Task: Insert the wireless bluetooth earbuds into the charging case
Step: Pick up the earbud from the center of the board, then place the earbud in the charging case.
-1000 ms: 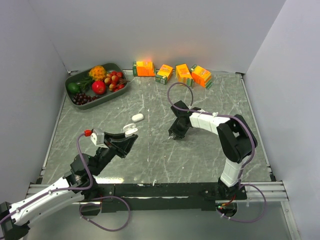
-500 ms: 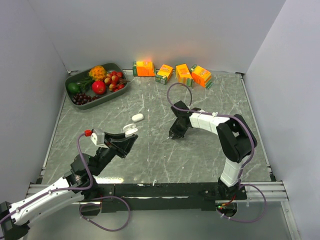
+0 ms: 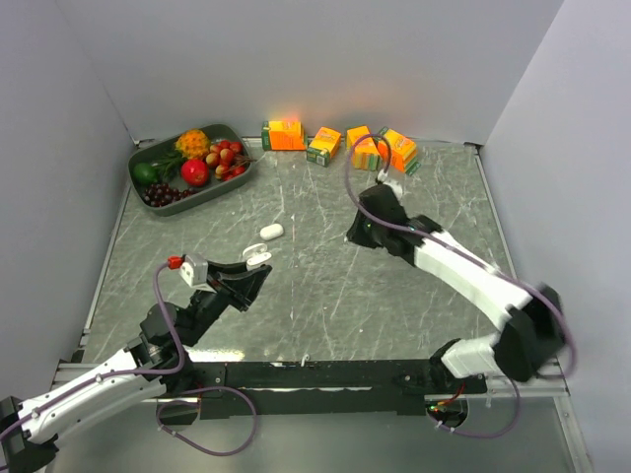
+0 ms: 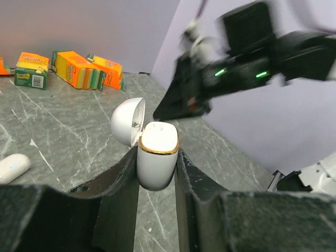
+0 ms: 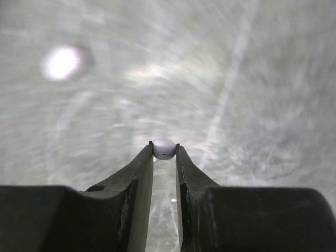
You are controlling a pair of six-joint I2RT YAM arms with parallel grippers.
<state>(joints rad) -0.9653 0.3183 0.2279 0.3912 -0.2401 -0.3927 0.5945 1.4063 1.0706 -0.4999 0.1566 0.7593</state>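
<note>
My left gripper (image 4: 157, 164) is shut on the white charging case (image 4: 156, 157), which has a gold rim. It holds the case upright above the table with the lid flipped open to the left; the case also shows in the top view (image 3: 258, 258). My right gripper (image 5: 164, 150) is shut on a tiny white earbud (image 5: 164, 148) pinched at its fingertips, raised above the table. In the top view the right gripper (image 3: 355, 235) hangs over the table's middle, to the right of the case and apart from it. A small white oval piece (image 3: 271, 231) lies on the table beyond the case.
A green tray of fruit (image 3: 146, 158) stands at the back left. Several orange packs of sponges (image 3: 340, 144) line the back wall. The table is grey marble (image 3: 315, 296), with walls on three sides. The right wrist view is motion-blurred.
My right arm has lifted off the table and swung back and up with the earbud in its jaws. The left arm and the case have not moved.
</note>
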